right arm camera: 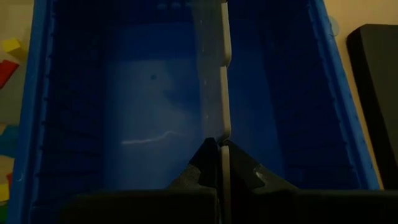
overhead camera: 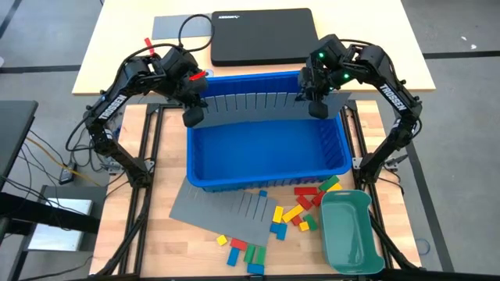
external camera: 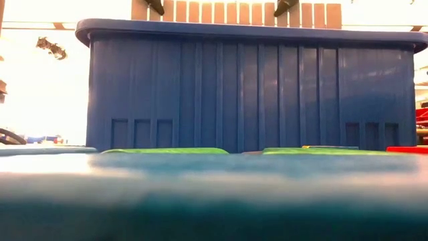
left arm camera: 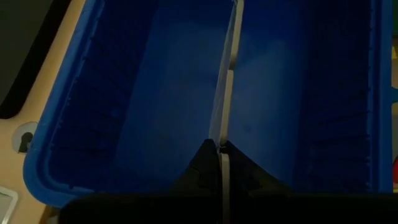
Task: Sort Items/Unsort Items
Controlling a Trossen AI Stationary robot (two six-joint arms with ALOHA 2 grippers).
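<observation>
Teal tray (overhead camera: 350, 230) empty beside blue bin (overhead camera: 268, 181); blocks (overhead camera: 291, 215) scattered unsorted; left gripper (overhead camera: 193, 117) and right gripper (overhead camera: 317, 108) pinching divider sheet (overhead camera: 258, 105) above bin.

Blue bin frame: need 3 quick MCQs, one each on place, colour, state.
1. Where do the loose blocks lie?
A. in the blue bin
B. on the table beside the teal tray
C. on the laptop

2. What colour is the divider sheet held over the blue bin?
A. grey
B. red
C. yellow

3. How do both grippers stand?
A. open
B. shut on the divider sheet
C. shut on blocks

Key: B, blocks sit near the teal tray; A, sheet is grey; B, left gripper and right gripper pinch its ends.
</observation>
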